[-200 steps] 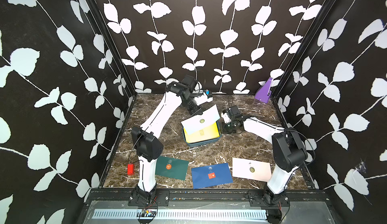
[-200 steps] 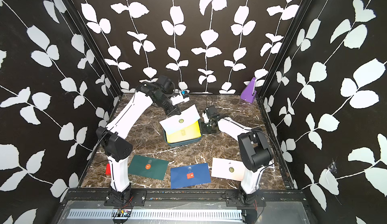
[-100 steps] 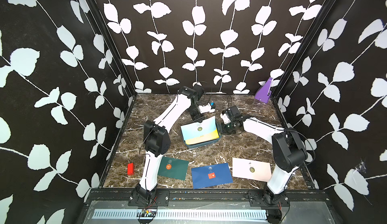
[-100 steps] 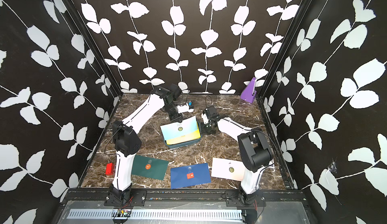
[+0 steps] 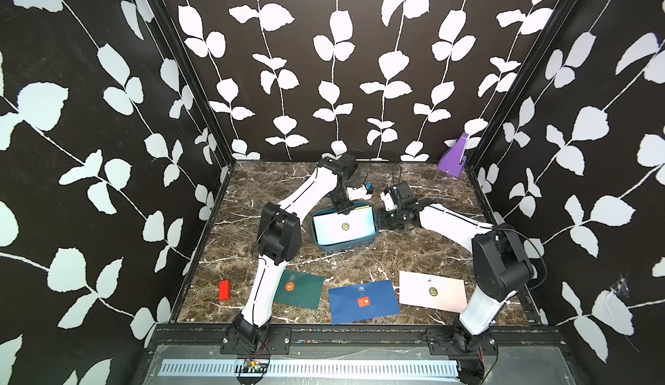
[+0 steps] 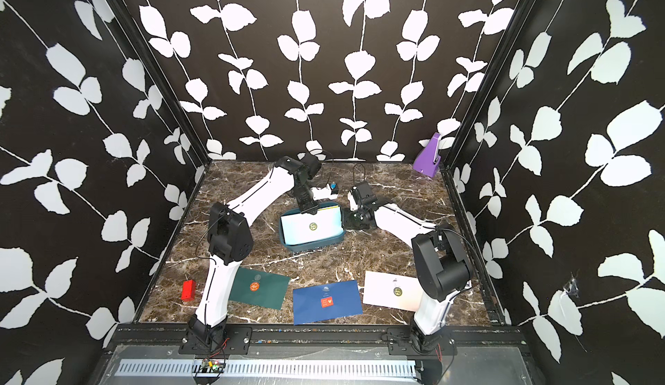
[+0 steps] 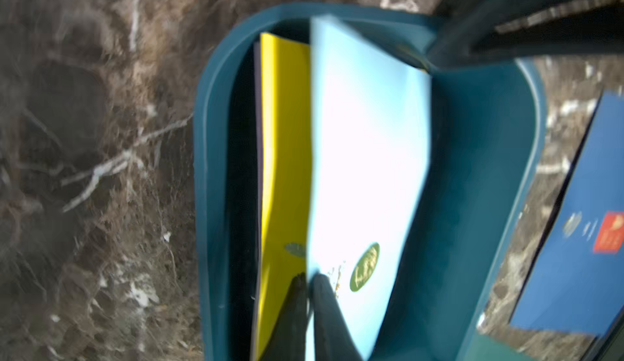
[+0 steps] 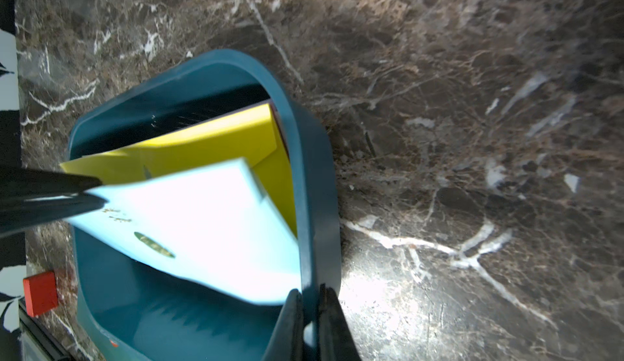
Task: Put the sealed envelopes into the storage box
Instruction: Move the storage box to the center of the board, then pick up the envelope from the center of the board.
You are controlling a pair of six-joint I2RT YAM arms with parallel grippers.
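Desk (image 5: 414,253): dark brown marble surface with white veins; small red block (image 5: 224,290) lies near the desk's front-left corner; purple angular object (image 5: 454,156) stands in the desk's rear-right corner; black leaf-patterned walls (image 5: 108,113) enclose the desk on three sides.

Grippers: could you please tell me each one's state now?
Left gripper: closed on the light blue paper envelope.
Right gripper: closed on the shallow teal plastic box.

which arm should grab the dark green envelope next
Probably left. The dark green envelope lies beside the left arm's base, while the right gripper is clamped on the storage box rim.
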